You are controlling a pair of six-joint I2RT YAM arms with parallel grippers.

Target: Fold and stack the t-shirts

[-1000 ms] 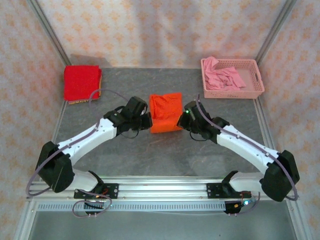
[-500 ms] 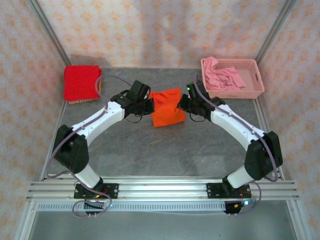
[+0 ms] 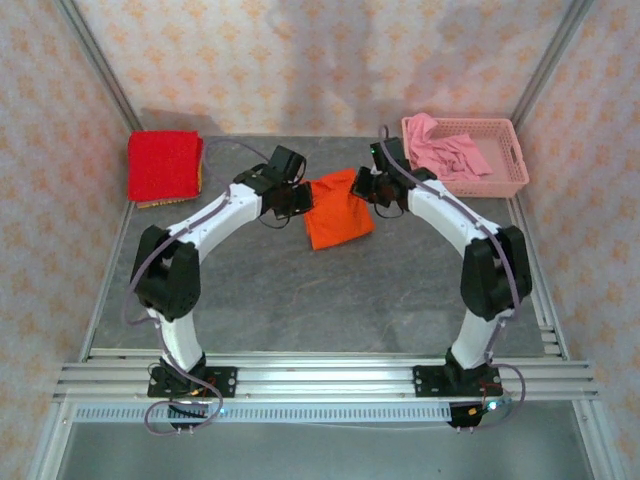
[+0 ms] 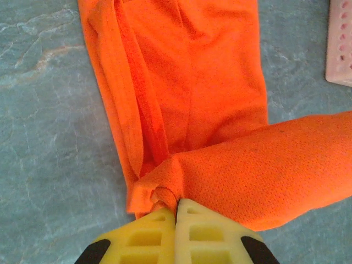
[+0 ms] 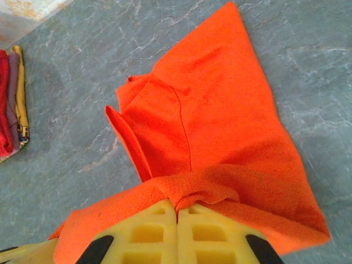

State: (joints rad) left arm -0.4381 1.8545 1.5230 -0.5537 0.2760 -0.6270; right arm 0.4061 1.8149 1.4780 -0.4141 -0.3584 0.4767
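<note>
The orange t-shirt [image 3: 337, 210] hangs folded between both grippers over the middle of the table, its lower part drooping toward the surface. My left gripper [image 3: 303, 197] is shut on its left top corner, the yellow fingers [image 4: 148, 234] pinching a fold of orange t-shirt [image 4: 220, 110]. At the right top corner my right gripper [image 3: 362, 186] is shut as well, with the orange t-shirt [image 5: 220, 126] bunched between its fingers [image 5: 203, 234]. A folded red t-shirt [image 3: 163, 165] lies at the far left corner on a small pile.
A pink lattice basket [image 3: 500, 185] with pink cloth [image 3: 447, 152] in it stands at the far right. Metal frame posts and patterned walls close in the grey table [image 3: 300, 300]. The edge of the folded pile [image 5: 12, 99] lies at the left in the right wrist view.
Both arms have carried the orange t-shirt away from the bases toward the back of the table. The grips have not changed.
</note>
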